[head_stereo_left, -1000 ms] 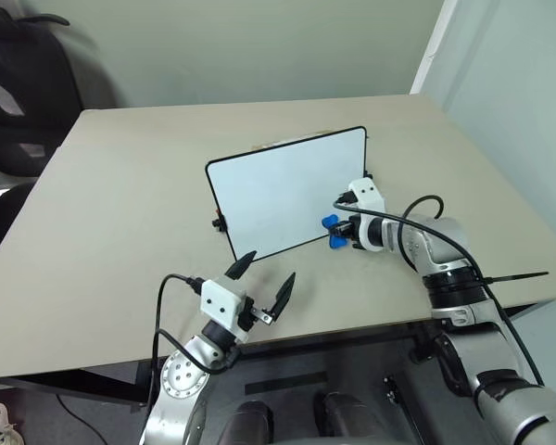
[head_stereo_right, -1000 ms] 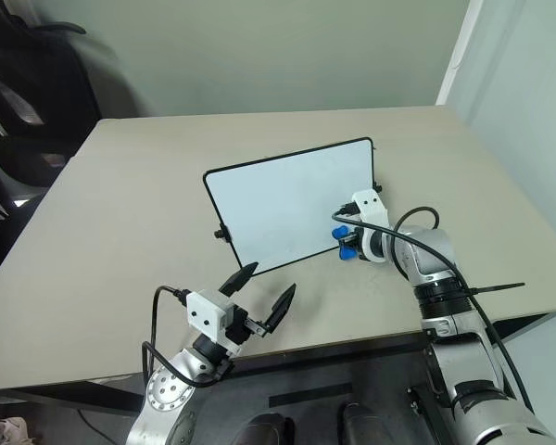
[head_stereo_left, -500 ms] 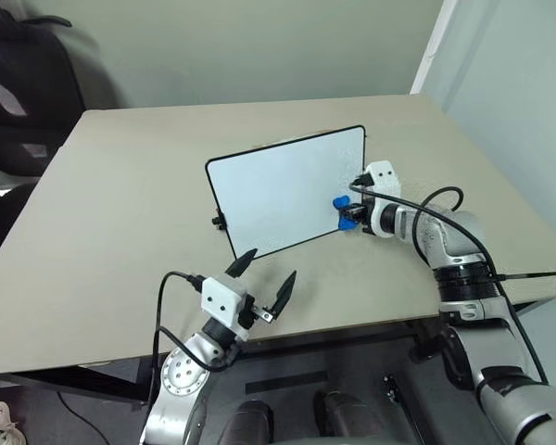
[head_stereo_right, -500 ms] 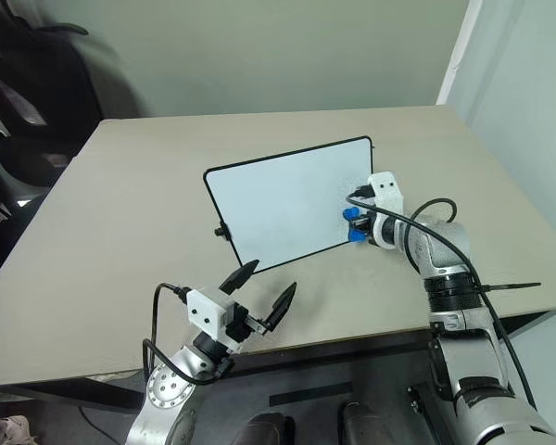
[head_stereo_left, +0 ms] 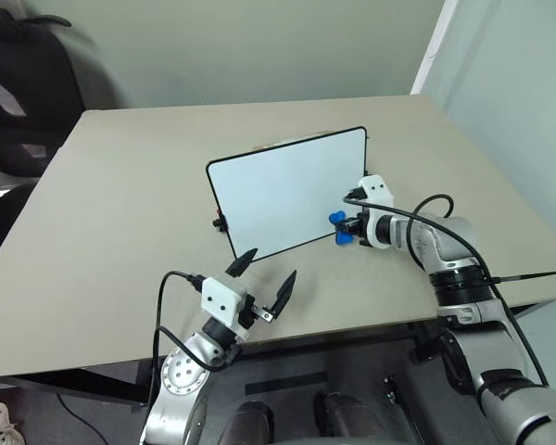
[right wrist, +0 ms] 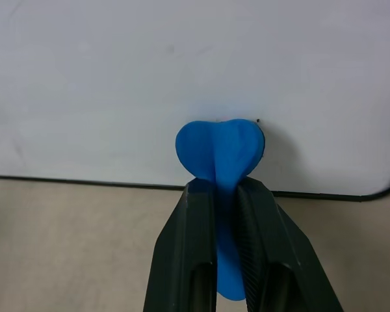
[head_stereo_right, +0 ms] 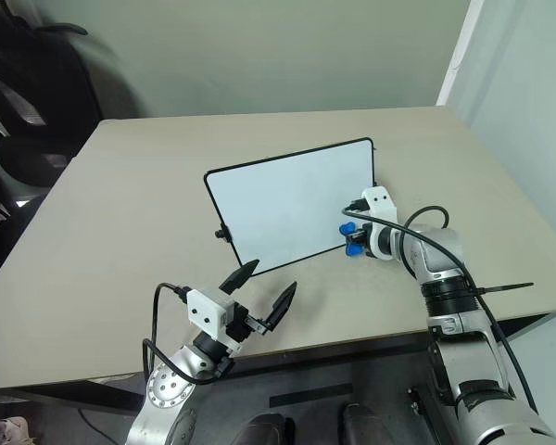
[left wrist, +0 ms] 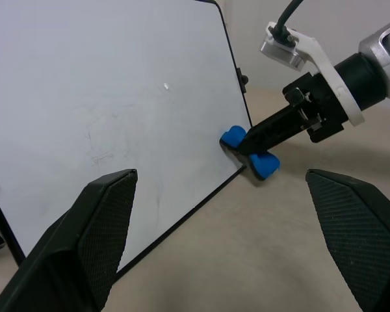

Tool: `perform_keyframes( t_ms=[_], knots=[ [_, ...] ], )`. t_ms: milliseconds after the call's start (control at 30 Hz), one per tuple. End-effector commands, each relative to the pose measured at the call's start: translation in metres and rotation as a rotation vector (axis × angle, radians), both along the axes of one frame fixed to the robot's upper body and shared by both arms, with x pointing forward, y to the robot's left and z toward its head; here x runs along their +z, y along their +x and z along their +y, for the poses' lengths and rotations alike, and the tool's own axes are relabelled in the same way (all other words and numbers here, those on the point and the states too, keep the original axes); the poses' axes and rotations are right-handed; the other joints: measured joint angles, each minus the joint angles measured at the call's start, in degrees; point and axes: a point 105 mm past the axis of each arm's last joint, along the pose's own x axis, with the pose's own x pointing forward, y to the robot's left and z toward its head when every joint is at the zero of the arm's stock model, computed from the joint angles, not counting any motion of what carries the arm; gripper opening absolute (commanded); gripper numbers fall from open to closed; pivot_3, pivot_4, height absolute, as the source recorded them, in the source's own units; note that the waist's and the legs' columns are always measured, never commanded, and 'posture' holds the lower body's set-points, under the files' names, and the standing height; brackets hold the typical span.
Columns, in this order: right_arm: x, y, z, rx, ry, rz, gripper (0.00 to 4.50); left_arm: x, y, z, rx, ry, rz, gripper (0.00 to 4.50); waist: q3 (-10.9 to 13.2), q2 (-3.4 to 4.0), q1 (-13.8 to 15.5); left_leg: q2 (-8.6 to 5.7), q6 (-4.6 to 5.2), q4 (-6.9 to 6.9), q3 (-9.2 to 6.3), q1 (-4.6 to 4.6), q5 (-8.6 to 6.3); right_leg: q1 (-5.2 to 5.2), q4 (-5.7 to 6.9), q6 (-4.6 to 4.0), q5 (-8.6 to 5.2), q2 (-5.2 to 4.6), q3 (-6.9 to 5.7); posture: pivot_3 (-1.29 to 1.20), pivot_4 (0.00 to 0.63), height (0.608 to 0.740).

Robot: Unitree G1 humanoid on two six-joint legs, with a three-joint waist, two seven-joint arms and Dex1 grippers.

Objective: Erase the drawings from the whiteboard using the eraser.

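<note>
The whiteboard [head_stereo_left: 283,190] stands tilted on the table, a white face in a thin black frame. My right gripper [head_stereo_left: 347,228] is shut on the blue eraser [head_stereo_left: 336,230] and presses it against the board's face by the near right corner. In the right wrist view the eraser [right wrist: 220,144] sits flat on the board [right wrist: 117,78], across its black edge. The drawings are hidden; the face reads white with faint grey smudges [left wrist: 101,156]. My left gripper [head_stereo_left: 270,265] hovers open near the table's front edge, apart from the board, holding nothing.
The beige table [head_stereo_left: 120,185] runs wide to the left of and behind the board. Its front edge lies just under my left gripper. Black office chairs [head_stereo_left: 18,83] stand beyond the far left corner. A pale wall [head_stereo_left: 510,93] rises along the right side.
My right gripper carried the eraser up the board's right part, then back down toward the near right corner. The left arm has stayed put.
</note>
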Motion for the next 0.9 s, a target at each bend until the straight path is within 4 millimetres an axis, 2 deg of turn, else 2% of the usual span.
perform_keyframes(
  t_ms=[33, 233, 433, 500, 600, 767, 900],
  knots=[
    [0.024, 0.005, 0.002, 0.005, 0.018, -0.092, 0.22, 0.008, -0.001, -0.001, -0.001, -0.018, -0.029, 4.5, 0.0, 0.0, 0.0, 0.0, 0.0, 0.0, 0.0, -0.02, 0.0, -0.03, 0.02, 0.0, 0.0, 0.0, 0.0, 0.0, 0.15, 0.736],
    [0.017, -0.004, 0.015, 0.061, 0.009, -0.065, 0.22, 0.008, -0.002, -0.001, -0.003, -0.02, -0.028, 4.5, 0.01, 0.02, 0.03, 0.0, 0.01, 0.03, 0.0, -0.13, 0.01, -0.11, 0.04, -0.02, 0.02, 0.0, -0.01, 0.0, 0.15, 0.736],
    [-0.006, -0.008, 0.014, 0.044, -0.047, 0.03, 0.22, 0.008, -0.002, -0.001, -0.001, -0.021, -0.029, 4.5, -0.03, 0.0, -0.06, 0.0, 0.01, 0.09, 0.01, -0.05, 0.02, -0.04, 0.02, -0.01, 0.05, 0.0, -0.01, 0.0, 0.15, 0.736],
    [-0.006, -0.005, 0.01, 0.023, -0.053, 0.022, 0.22, 0.008, -0.002, -0.001, 0.0, -0.021, -0.03, 4.5, -0.03, 0.0, -0.05, 0.0, 0.01, 0.07, 0.01, 0.01, 0.02, -0.03, 0.02, 0.0, 0.06, 0.0, -0.01, 0.0, 0.15, 0.736],
    [0.011, 0.002, 0.004, -0.007, -0.028, -0.047, 0.22, 0.009, -0.002, 0.0, 0.001, -0.02, -0.032, 4.5, -0.03, 0.0, -0.05, 0.0, 0.01, 0.05, 0.01, 0.03, 0.02, -0.03, 0.02, 0.0, 0.06, 0.0, -0.01, 0.0, 0.15, 0.736],
    [0.049, 0.007, -0.002, -0.007, 0.042, -0.196, 0.22, 0.009, -0.001, 0.0, -0.002, -0.02, -0.031, 4.5, 0.01, 0.03, -0.02, 0.0, 0.01, 0.07, 0.01, -0.09, 0.01, -0.08, 0.0, 0.0, 0.06, 0.0, 0.0, 0.0, 0.15, 0.736],
    [0.06, 0.006, -0.003, -0.003, 0.068, -0.235, 0.22, 0.009, -0.001, 0.0, -0.005, -0.02, -0.03, 4.5, 0.01, 0.02, -0.02, 0.0, 0.01, 0.06, 0.0, -0.11, 0.01, -0.09, 0.02, -0.02, 0.06, 0.0, 0.0, 0.0, 0.15, 0.736]
  ],
)
